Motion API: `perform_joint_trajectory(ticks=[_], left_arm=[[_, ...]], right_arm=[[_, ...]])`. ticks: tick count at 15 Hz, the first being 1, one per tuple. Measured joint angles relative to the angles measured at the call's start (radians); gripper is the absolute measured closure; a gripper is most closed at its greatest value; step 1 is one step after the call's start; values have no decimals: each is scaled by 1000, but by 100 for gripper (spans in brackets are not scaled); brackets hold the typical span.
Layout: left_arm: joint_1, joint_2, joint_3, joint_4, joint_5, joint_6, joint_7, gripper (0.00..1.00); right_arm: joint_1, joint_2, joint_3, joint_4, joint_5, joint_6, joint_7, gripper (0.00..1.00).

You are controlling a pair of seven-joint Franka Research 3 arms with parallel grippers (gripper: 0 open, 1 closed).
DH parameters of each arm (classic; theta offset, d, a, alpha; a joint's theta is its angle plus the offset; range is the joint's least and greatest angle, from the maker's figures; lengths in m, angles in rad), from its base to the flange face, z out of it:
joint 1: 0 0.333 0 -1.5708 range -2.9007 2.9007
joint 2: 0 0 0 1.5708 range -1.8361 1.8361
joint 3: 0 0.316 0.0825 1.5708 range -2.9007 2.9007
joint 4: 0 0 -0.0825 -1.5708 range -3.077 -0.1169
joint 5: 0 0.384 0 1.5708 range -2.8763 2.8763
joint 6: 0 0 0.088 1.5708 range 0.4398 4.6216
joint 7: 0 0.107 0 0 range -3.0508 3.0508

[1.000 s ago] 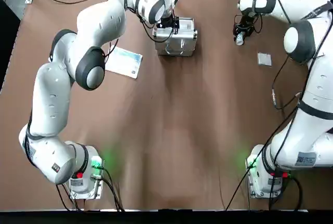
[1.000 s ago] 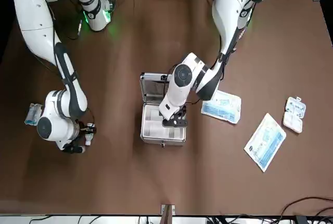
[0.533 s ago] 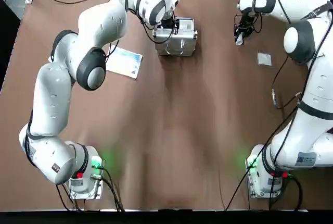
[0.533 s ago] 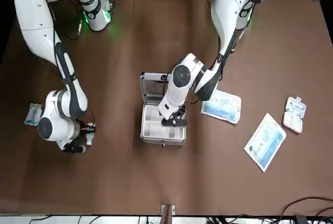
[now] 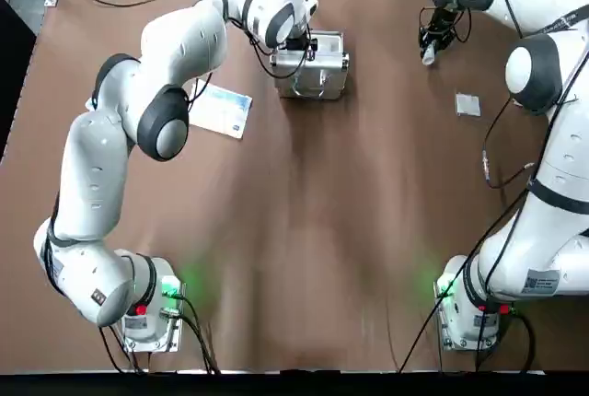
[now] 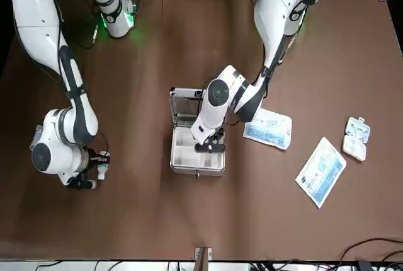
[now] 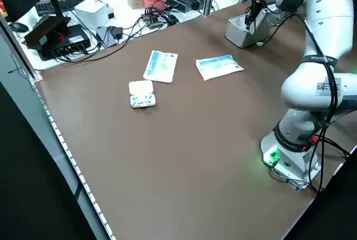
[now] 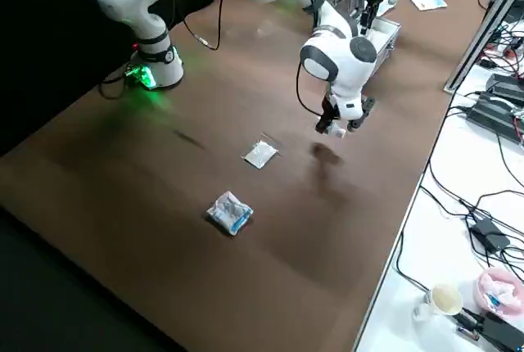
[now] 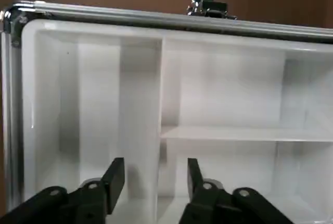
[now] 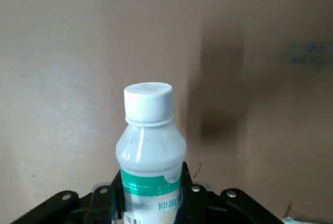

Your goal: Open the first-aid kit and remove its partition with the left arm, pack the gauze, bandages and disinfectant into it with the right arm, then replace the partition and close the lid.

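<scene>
The first-aid kit [image 6: 196, 157] stands with its lid [image 6: 184, 103] raised. The cream-white partition [image 9: 223, 99] lies in its base. My left gripper [image 9: 154, 174] is open, down inside the kit, with one finger on each side of a divider wall of the partition; the top view shows that gripper [image 5: 299, 44] over the kit [image 5: 317, 72]. My right gripper [image 10: 151, 193] is shut on the disinfectant [image 10: 150, 146], a small white bottle with a teal label. It holds the bottle [image 8: 334, 128] off the table, far right of the kit. A gauze packet [image 8: 260, 154] and a bandage roll [image 8: 230, 212] lie on the table beyond it.
Two flat blue-and-white packets [image 6: 267, 127] [image 6: 321, 171] and a small white pill box [image 6: 356, 137] lie on the robot's left side of the table. Cables and desk clutter [image 7: 139, 0] run along the far edge. Each arm's base [image 5: 147, 308] [image 5: 469, 308] sits at the near edge.
My right gripper has lifted the disinfectant off the table and carried it a little toward the far edge. The left gripper has shifted only slightly inside the kit.
</scene>
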Motion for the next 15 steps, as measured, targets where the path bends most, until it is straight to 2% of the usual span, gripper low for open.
perform_joint_trajectory(ticks=[4,5,6,8,9,10,12,15], left_arm=[[0,0,0,0,3,-1,0,48],[-1,0,0,0,3,-4,0,55],[-1,0,0,0,3,-11,0,75],[-1,0,0,0,3,-12,0,78],[-1,0,0,0,4,-13,0,84],[-1,0,0,0,4,-13,0,84],[-3,1,0,1,4,-11,0,93],[-4,0,0,7,7,-18,4,96]], right_arm=[[1,-9,1,15,0,-1,0,60],[1,-14,1,16,0,-1,0,60],[4,-28,3,18,0,-3,2,60],[14,-48,4,19,0,-13,4,60],[21,-58,5,19,0,-20,5,60],[27,-67,5,20,0,-22,8,60],[37,-77,7,24,0,-24,16,60],[51,-78,8,26,0,-24,36,60]])
